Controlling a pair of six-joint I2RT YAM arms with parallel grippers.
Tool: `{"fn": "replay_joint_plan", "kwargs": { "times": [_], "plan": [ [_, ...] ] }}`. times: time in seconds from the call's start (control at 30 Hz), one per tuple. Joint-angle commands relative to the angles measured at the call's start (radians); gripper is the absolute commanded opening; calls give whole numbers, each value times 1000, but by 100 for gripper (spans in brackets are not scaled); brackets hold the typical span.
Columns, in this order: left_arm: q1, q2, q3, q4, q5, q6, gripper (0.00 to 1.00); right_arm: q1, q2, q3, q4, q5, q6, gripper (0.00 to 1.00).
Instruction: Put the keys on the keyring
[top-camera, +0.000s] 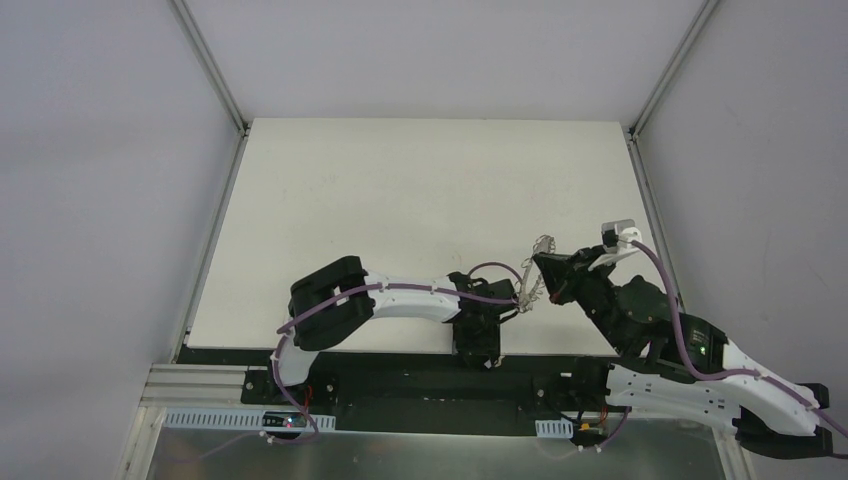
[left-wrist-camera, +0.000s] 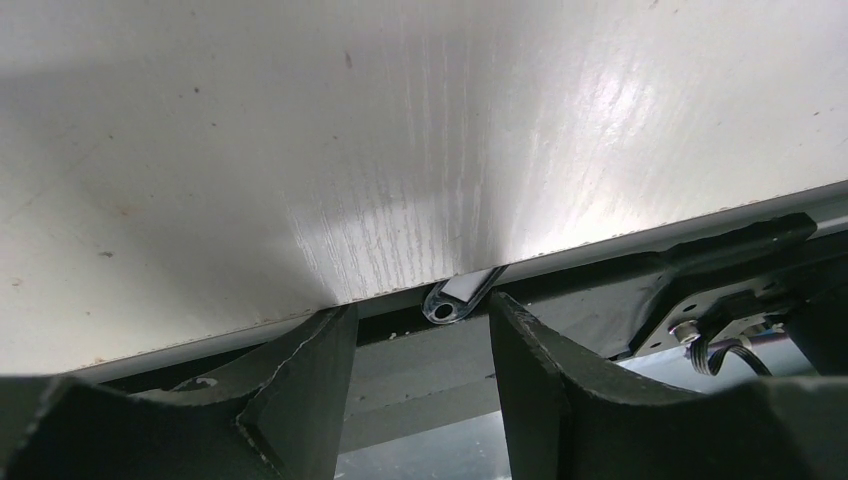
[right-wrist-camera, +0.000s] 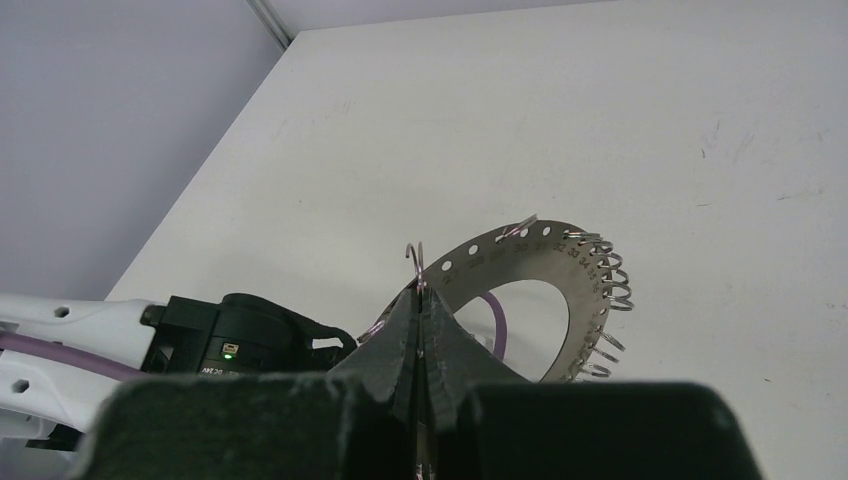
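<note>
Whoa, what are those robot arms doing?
The right end effector is pinched shut on a silvery ring fringed with wire loops, holding it upright over the white table. The left end effector is open, holding nothing, aimed at a tiny piece by the table's near edge, possibly the key. No key looks threaded on yet.

left gripper (left-wrist-camera: 422, 335) spread apart, right gripper (right-wrist-camera: 421, 300) pinched tight.

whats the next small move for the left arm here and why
Probably ease the open left pincer forward and close on what looks like the key, lying at the table's near edge just beyond its fingertips; the right pincer already grips the keyring.
</note>
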Motion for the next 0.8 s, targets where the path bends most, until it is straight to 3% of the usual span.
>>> {"fn": "replay_joint_plan", "kwargs": {
  "times": [0.0,0.47,0.57,0.77],
  "plan": [
    [-6,26,46,-69,-77,-54,50,0,18,13,59,-39,24,0],
    [-20,96,108,-68,-87,-92,48,0,33,40,44,-41,7,0],
    [-21,100,105,-64,-85,-98,40,2,25,37,40,-40,7,0],
    [-20,126,114,-51,-63,-99,15,1,7,33,36,-50,9,0]
  ]
}}
